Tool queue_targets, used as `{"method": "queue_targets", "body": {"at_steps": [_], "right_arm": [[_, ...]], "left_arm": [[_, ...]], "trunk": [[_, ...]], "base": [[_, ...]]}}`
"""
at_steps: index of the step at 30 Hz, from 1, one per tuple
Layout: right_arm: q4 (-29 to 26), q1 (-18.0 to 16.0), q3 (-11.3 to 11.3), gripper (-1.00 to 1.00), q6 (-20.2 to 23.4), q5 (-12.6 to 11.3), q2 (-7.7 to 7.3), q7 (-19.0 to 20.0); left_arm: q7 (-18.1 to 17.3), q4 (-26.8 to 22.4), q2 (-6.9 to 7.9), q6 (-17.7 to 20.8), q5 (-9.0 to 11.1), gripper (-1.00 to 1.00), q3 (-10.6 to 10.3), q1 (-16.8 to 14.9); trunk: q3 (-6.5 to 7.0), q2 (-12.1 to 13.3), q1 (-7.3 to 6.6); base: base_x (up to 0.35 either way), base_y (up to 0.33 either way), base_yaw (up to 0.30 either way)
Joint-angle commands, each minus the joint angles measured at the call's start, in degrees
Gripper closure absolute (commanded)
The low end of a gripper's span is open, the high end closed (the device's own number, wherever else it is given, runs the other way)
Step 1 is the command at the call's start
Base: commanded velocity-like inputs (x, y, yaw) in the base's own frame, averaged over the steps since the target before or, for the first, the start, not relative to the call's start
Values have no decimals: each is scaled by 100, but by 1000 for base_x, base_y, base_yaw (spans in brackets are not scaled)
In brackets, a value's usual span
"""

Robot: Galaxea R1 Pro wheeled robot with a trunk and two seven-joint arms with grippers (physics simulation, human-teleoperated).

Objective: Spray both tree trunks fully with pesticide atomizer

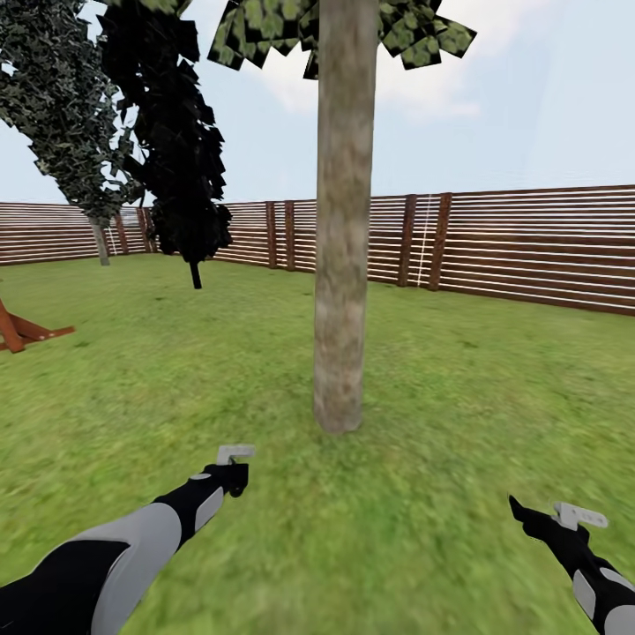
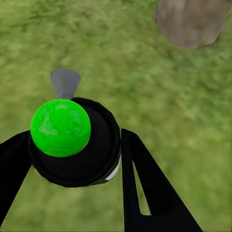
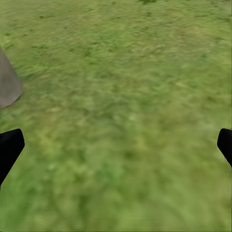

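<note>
A thick grey-brown tree trunk (image 1: 342,265) rises from the grass straight ahead, with its base in the left wrist view (image 2: 191,21) and at the edge of the right wrist view (image 3: 7,84). My left gripper (image 1: 231,476) is shut on the pesticide atomizer (image 2: 72,145), a black round body with a green ball on top and a grey nozzle (image 1: 235,454) facing the trunk. It hangs low over the lawn, short of the trunk and to its left. My right gripper (image 1: 551,516) is open and holds nothing, right of the trunk over bare grass (image 3: 121,121).
A brown slat fence (image 1: 529,247) rings the lawn behind the tree. A near-black cypress (image 1: 176,159) and a leaning tree with a thin grey trunk (image 1: 101,242) stand at the back left. A red-brown wooden frame (image 1: 22,331) lies at the left edge.
</note>
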Motion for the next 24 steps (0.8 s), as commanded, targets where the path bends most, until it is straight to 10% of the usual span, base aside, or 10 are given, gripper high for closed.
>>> {"method": "queue_targets", "body": {"at_steps": [1,14,24], "right_arm": [[2,0,0,-100,0,2,0,4],[-8,0,0,-100,1,4,0,-2],[-11,0,0,-100,1,4,0,-1]], "left_arm": [[0,0,0,1,-1,100,-1,0],[-13,2,-20,738,-32,100,-26,0],[-193,-494,-76,2938,-47,100,-19,-1]], "trunk": [[0,0,0],[7,0,0],[9,0,0]], "base": [[335,0,0],[336,0,-93],[320,0,-291]]}}
